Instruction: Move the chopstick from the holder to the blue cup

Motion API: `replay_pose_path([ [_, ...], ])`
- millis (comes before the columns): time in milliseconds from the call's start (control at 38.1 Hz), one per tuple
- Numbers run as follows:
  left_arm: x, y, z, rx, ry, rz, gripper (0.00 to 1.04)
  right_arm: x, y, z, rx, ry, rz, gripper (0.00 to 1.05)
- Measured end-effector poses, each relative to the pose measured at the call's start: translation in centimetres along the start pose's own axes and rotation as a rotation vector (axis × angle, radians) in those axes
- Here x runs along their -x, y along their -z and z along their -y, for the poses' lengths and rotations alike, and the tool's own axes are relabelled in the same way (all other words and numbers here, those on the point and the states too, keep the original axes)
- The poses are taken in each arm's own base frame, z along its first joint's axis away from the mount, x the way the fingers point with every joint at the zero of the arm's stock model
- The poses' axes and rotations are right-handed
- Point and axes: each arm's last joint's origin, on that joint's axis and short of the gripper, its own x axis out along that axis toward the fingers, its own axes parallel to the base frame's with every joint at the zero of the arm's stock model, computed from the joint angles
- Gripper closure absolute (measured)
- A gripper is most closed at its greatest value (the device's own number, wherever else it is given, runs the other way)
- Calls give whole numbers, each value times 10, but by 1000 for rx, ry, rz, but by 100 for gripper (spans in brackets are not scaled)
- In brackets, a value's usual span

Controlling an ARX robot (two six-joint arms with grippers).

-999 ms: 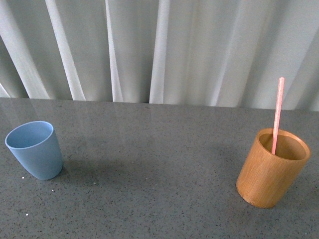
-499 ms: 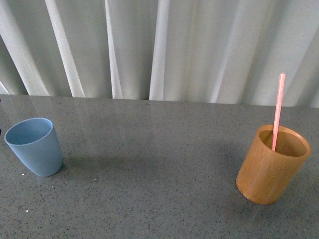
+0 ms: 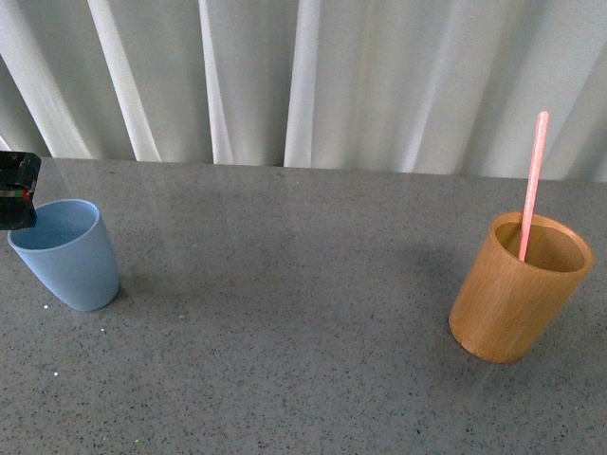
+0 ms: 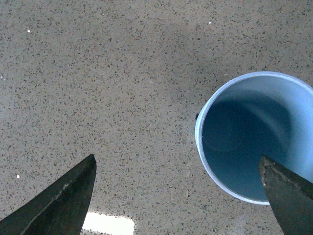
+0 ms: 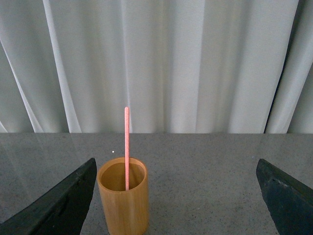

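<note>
The blue cup [image 3: 66,258] stands upright and empty at the left of the grey table. The orange-brown wooden holder [image 3: 517,301] stands at the right, with one pale pink chopstick [image 3: 533,180] leaning in it. A black part of my left arm [image 3: 17,190] shows at the left edge, just above the cup. In the left wrist view my left gripper [image 4: 177,161] is open above the table, with the cup's mouth [image 4: 254,142] under one finger [image 4: 288,196]. In the right wrist view my right gripper [image 5: 176,161] is open and empty, facing the holder [image 5: 123,205] and chopstick [image 5: 126,142] from a distance.
A white pleated curtain [image 3: 303,76] hangs behind the table's far edge. Bare grey speckled tabletop [image 3: 285,313] lies between the cup and the holder. A few white specks lie near the cup.
A black part of my left arm has come into the front view above the blue cup. The cup, holder and chopstick sit slightly higher in the picture; none has been touched.
</note>
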Motion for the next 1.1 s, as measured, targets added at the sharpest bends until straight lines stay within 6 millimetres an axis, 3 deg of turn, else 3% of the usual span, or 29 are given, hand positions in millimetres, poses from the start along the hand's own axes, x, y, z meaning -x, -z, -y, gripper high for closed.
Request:
replay_pose_path([
  [552, -36, -7, 8, -10, -55, -68, 8, 0, 0, 0, 0, 0, 0, 10],
  [920, -50, -13, 19, -48, -39, -133, 57, 0, 0, 0, 0, 0, 0, 10],
  [1104, -43, -19, 41, -122, 59, -144, 84, 0, 0, 0, 0, 0, 0, 10],
])
